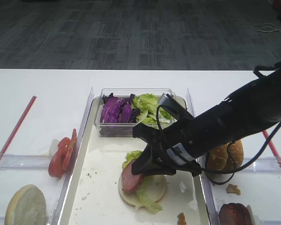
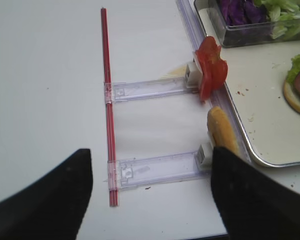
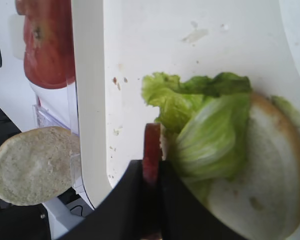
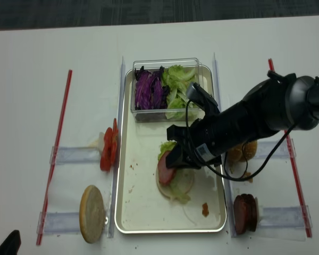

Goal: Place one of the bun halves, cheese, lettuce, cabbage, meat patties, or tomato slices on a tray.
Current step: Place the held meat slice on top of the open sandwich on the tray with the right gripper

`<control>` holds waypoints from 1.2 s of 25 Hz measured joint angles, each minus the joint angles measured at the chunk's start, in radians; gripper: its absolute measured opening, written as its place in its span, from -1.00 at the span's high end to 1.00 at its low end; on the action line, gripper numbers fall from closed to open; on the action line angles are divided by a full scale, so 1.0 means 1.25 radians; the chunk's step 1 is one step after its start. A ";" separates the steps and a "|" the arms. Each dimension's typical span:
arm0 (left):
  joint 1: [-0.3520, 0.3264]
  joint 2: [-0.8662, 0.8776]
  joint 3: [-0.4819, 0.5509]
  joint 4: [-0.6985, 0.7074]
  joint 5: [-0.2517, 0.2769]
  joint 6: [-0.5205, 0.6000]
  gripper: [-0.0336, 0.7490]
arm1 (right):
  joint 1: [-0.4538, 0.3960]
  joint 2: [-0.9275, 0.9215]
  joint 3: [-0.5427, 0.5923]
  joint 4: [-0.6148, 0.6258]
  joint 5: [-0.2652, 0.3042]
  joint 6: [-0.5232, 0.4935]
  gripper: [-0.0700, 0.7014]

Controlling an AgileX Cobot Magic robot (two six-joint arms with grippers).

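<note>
My right claw [image 1: 139,169] is pinched tight on a meat patty [image 1: 130,179], which stands on edge between my black fingers [image 3: 132,200]; in my right wrist view its reddish rim pokes up from the closed pair. The patty hangs low over the lettuce [image 3: 205,125] that lies on a bun half [image 3: 262,190], cut face up, on the tray [image 1: 98,197]; I cannot tell whether it is touching the leaf. That bun sits in the middle of the tray, nearer its front end, with green leaf sticking out on both its far and near sides.

At the far end of the tray stands a clear box [image 1: 107,129], holding purple cabbage [image 1: 116,111] on the left and more frilly lettuce on the right. A few crumbs [image 1: 181,218] lie on the tray near its front right corner.

Off the tray on the left, tomato slices [image 1: 63,154] stand in a clear holder [image 1: 23,161], and nearer the front another bun half [image 1: 25,206] stands on edge in another. To the right of the tray, a sesame-topped bun [image 1: 227,157] shows behind my arm, and more meat patties [image 1: 234,214] sit in front of it.

My left claw [image 2: 150,195] hangs spread wide over the white table [image 1: 37,93], well away from the tray, with nothing between its fingers and a red strip [image 2: 107,100] running beneath it.
</note>
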 joint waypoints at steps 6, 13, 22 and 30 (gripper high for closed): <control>0.000 0.000 0.000 0.000 0.000 0.000 -0.30 | 0.000 0.005 0.000 0.002 -0.005 -0.001 0.58; 0.000 0.000 0.000 0.000 0.000 0.000 -0.30 | 0.000 0.005 0.000 0.002 -0.014 -0.001 0.31; 0.000 0.000 0.000 0.000 0.000 0.000 -0.30 | 0.000 0.005 -0.013 -0.057 -0.014 0.055 -0.07; 0.000 0.000 0.000 0.000 0.000 0.000 -0.30 | 0.000 -0.004 -0.078 -0.262 -0.013 0.212 -0.12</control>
